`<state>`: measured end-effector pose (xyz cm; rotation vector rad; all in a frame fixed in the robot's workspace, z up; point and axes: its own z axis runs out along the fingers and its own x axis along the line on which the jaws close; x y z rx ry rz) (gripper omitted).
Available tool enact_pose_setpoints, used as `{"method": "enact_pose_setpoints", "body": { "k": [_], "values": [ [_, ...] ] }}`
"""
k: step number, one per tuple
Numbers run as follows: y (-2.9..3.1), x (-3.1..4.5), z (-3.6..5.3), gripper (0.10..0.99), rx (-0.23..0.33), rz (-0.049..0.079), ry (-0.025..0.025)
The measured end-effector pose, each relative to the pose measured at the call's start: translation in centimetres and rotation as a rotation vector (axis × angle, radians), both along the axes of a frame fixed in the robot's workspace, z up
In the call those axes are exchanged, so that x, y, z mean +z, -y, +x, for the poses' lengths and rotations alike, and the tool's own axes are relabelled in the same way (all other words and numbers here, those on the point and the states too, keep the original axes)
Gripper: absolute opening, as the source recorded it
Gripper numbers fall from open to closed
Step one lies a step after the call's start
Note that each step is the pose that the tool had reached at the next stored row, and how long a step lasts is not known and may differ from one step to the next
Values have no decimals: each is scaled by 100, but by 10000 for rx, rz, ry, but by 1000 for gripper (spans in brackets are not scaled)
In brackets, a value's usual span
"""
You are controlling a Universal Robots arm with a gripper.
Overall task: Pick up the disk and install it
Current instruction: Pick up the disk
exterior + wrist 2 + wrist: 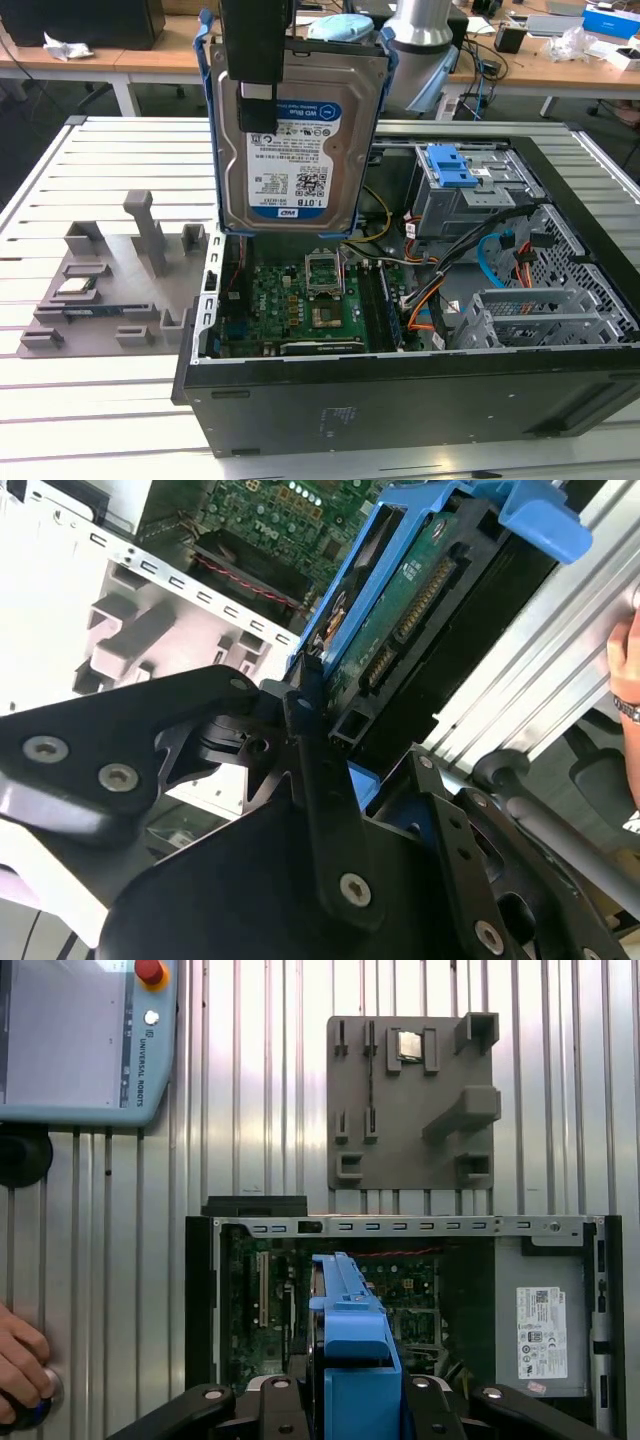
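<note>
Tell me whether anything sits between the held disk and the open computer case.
Nothing visible does. The end effector holds the disk upright in open air above the open case. Inside, cables cross near the drive cage at the exterior view's right.

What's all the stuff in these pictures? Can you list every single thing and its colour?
disk: one, silver with a blue frame, up in the air above the open computer case
computer case: one, black, lying open on the table
circuit board: one, green, inside the case
latch: one, blue, on the grey cage inside the case
cables: several, black, orange and blue, inside the case
parts holder: one, grey, on the table at the exterior view's left of the case
table: one, silvery slats, under everything
control tablet: one, grey-blue with a red button, on the table
person's hand: one, on the table
gripper: one, black, shut on the disk
</note>
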<state>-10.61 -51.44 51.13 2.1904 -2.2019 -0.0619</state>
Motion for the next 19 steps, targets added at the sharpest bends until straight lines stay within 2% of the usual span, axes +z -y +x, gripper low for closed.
{"method": "enact_pose_setpoints", "body": {
  "k": [6, 10, 15, 16, 19],
  "values": [
    [123, 0, 0, 365, 0, 0, 0],
    [131, -1, 32, 365, -1, 0, 0],
    [131, 0, 212, 365, -1, 0, -1],
    [132, 0, 287, 365, 1, 0, -3],
    [131, 0, 426, 365, 0, 0, -8]
  ]
}}
